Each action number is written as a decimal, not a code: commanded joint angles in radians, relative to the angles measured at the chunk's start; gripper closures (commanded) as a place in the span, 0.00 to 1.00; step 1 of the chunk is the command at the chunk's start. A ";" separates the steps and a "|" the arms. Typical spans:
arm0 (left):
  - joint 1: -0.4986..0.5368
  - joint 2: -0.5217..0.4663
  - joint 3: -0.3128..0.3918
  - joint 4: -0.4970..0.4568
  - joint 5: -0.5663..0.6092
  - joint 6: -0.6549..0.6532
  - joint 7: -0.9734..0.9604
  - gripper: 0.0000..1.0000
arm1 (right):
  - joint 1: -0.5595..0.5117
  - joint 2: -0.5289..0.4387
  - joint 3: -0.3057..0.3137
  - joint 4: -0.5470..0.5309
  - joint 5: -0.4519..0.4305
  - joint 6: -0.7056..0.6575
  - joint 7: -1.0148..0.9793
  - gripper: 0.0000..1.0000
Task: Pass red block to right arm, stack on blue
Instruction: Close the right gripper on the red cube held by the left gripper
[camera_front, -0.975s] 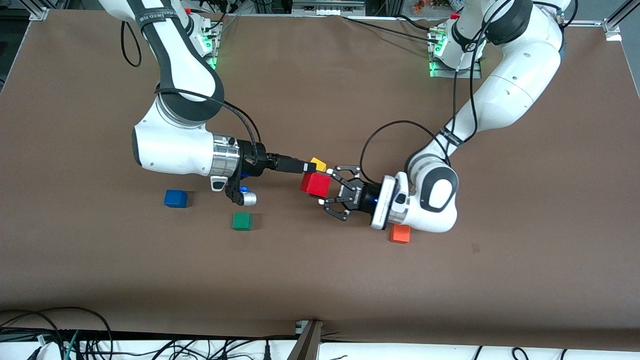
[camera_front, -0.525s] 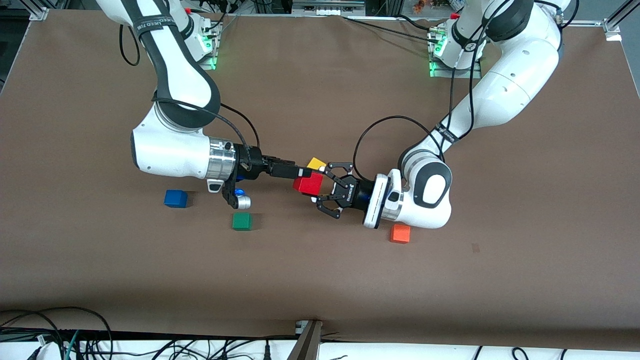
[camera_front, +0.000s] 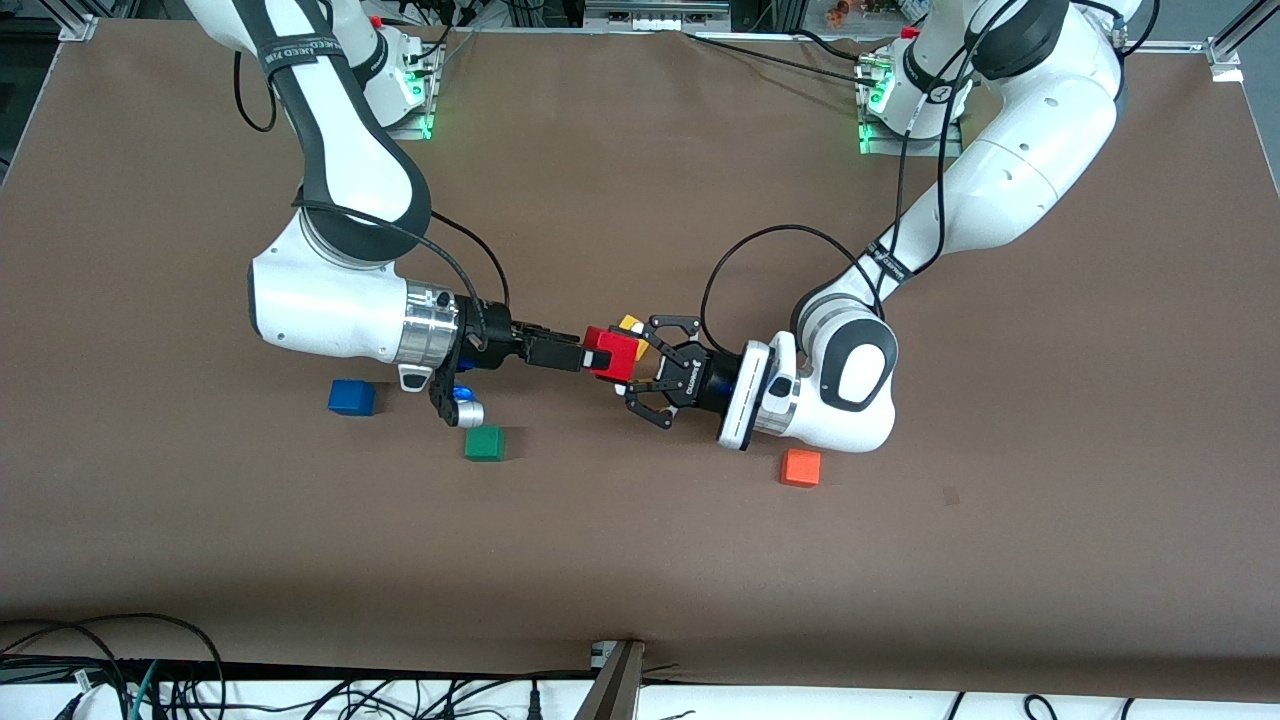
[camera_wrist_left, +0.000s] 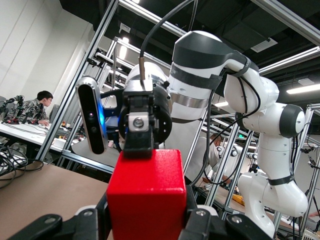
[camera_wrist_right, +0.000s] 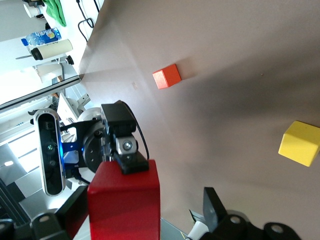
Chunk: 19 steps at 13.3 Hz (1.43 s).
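- My left hand is clamped on the red block, held above the desk over the half-hidden yellow cube.
- My right hand is wide open around the block.
- The blue cube sits toward the right arm's end.

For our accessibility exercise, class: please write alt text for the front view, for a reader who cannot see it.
Above a brown table, the left pincer grips a red block while the right pincer, open, reaches around it. Blue, green and orange cubes lie on the table; a yellow cube peeks out beside the red one.
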<state>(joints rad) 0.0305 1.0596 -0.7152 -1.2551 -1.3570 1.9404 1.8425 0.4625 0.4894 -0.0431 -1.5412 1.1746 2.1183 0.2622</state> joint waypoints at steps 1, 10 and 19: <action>0.025 -0.039 -0.010 -0.047 -0.027 0.008 -0.014 1.00 | 0.008 -0.002 0.003 -0.001 0.023 0.022 -0.020 0.00; 0.020 -0.039 -0.012 -0.047 -0.022 0.008 -0.020 1.00 | 0.027 -0.002 0.008 0.004 0.022 0.038 -0.009 0.75; 0.019 -0.038 -0.020 -0.044 -0.021 -0.020 -0.069 0.00 | 0.022 -0.002 0.008 0.012 0.013 0.037 -0.020 1.00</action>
<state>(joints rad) 0.0367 1.0553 -0.7236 -1.2706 -1.3570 1.9348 1.8071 0.4870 0.4894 -0.0381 -1.5294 1.1837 2.1488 0.2631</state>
